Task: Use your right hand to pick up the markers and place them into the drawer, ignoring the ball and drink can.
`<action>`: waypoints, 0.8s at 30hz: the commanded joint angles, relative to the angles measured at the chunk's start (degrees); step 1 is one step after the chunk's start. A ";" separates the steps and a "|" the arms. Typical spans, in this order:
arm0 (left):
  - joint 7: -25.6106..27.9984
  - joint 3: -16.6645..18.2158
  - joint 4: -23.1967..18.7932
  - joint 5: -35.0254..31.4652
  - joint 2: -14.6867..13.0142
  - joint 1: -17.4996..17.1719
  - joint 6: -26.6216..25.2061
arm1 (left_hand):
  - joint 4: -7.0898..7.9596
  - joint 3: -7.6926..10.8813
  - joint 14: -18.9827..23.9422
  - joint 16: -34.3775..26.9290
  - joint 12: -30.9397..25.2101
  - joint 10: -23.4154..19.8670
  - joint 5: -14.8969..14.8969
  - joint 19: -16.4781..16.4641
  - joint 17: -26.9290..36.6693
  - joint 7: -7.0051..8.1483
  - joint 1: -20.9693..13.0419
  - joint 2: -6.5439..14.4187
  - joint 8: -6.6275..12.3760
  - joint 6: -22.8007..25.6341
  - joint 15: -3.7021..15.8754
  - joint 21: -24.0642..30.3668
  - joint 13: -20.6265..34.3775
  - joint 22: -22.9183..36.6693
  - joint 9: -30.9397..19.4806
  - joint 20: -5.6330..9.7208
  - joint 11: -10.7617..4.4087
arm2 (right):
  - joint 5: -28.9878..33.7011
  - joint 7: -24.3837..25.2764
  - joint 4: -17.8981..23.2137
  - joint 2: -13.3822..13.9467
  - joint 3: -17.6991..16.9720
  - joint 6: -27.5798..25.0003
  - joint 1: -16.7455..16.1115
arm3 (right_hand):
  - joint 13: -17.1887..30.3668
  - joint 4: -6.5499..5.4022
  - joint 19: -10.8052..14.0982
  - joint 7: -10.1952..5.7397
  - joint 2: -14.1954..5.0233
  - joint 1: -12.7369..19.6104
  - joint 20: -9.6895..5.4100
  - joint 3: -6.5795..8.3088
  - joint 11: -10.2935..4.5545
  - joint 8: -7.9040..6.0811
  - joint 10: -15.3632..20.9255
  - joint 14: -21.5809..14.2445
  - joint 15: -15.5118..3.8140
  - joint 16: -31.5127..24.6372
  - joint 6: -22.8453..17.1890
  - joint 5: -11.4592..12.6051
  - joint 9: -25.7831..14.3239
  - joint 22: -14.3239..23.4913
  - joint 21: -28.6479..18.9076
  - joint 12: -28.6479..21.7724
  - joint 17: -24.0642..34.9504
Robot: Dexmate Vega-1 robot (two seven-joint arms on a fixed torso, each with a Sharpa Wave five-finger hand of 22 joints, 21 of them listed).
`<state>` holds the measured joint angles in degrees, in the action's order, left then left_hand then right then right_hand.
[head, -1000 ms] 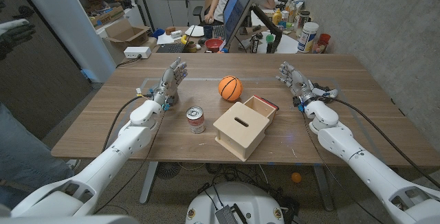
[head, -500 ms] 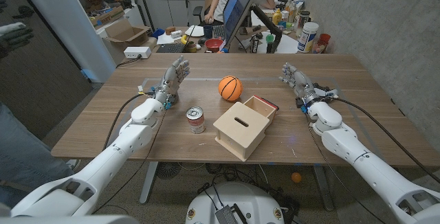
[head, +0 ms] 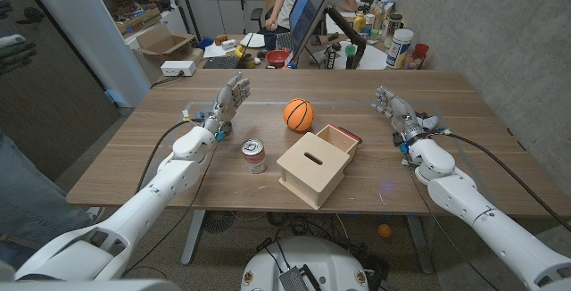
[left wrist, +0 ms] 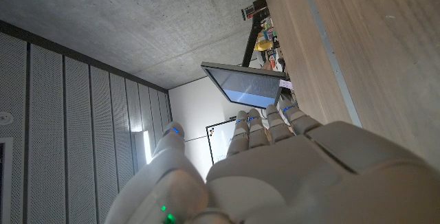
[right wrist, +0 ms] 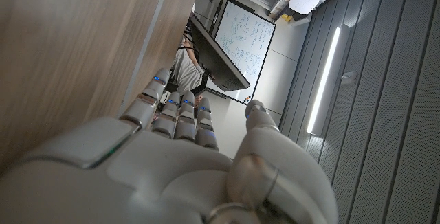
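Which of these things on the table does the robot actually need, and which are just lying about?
For the job:
right hand
drawer, open, in the wooden box
red thing at the drawer's edge, perhaps markers

Lying about:
ball
can
left hand, idle

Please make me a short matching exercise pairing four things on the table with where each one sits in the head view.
Things:
1. ball
2. can
3. box
4. right hand

Places:
A. just left of the box, on the near side
B. far right part of the table
C. table middle, with a slot in its top
D. behind the box, toward the far edge

Pairs: 1-D, 2-A, 3-C, 4-B
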<state>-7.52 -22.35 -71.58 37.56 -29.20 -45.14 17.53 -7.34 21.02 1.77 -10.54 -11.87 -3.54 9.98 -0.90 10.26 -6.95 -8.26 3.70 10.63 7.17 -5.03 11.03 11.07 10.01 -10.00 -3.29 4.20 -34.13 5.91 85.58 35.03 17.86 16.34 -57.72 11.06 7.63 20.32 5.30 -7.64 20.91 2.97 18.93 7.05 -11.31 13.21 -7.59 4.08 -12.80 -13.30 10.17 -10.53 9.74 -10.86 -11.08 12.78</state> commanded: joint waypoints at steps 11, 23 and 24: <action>-0.39 -1.19 1.11 -1.02 0.64 1.64 -0.89 | 0.00 0.41 -0.06 -0.26 -0.28 -0.08 0.33 -0.01 0.20 0.20 -0.55 0.06 0.17 0.39 -0.26 0.32 0.30 0.32 -0.29 -0.65 0.23 | 0.92 2.22 5.42 4.76 -4.41 1.71 -8.14 | 0.07 1.91 1.07 -1.87 -0.40 3.92 0.45 1.72 -0.39 -0.53 0.04 -0.40 -0.48 0.31 -1.96 0.59 -0.17 0.11 -0.55 -0.13 -0.42; 0.20 -1.09 1.75 -1.12 0.83 2.31 -1.33 | -0.01 0.41 -0.02 -0.28 -0.34 -0.23 0.33 -0.01 0.20 0.17 -0.54 0.03 0.25 0.61 -0.23 0.34 0.30 0.33 -0.30 -0.72 0.28 | 1.75 1.43 6.81 7.12 -6.25 3.00 -11.93 | 0.16 3.32 1.55 -2.36 1.40 8.89 1.49 3.29 -0.73 -1.70 0.28 -0.78 -1.10 0.64 -6.05 0.84 -0.32 0.01 -0.37 -0.38 -1.10; 0.21 -1.10 1.85 -1.16 0.86 2.38 -1.32 | -0.01 0.41 -0.01 -0.29 -0.34 -0.23 0.33 -0.02 0.20 0.16 -0.54 0.03 0.24 0.60 -0.29 0.34 0.30 0.33 -0.30 -0.72 0.28 | 1.75 1.13 6.65 7.20 -6.30 3.26 -12.11 | 0.18 3.37 1.62 -2.46 1.58 9.41 1.49 3.44 -0.77 -1.74 0.36 -0.83 -1.16 0.66 -6.25 0.89 -0.33 0.00 -0.37 -0.42 -1.15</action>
<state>-7.70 -23.37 -70.36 36.57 -28.55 -43.43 16.54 -7.34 21.02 1.77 -10.54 -11.86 -3.54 9.98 -0.90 10.26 -6.74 -8.26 3.70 10.63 7.38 -5.03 11.03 11.07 10.28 -10.00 -3.29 4.19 -32.71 8.41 91.65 40.48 13.04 17.85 -66.77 11.05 10.65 21.55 2.85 -6.10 28.97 4.20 21.95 6.64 -12.73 13.20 -8.20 3.46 -12.41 -18.66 10.61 -10.52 9.59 -10.86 -11.08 11.71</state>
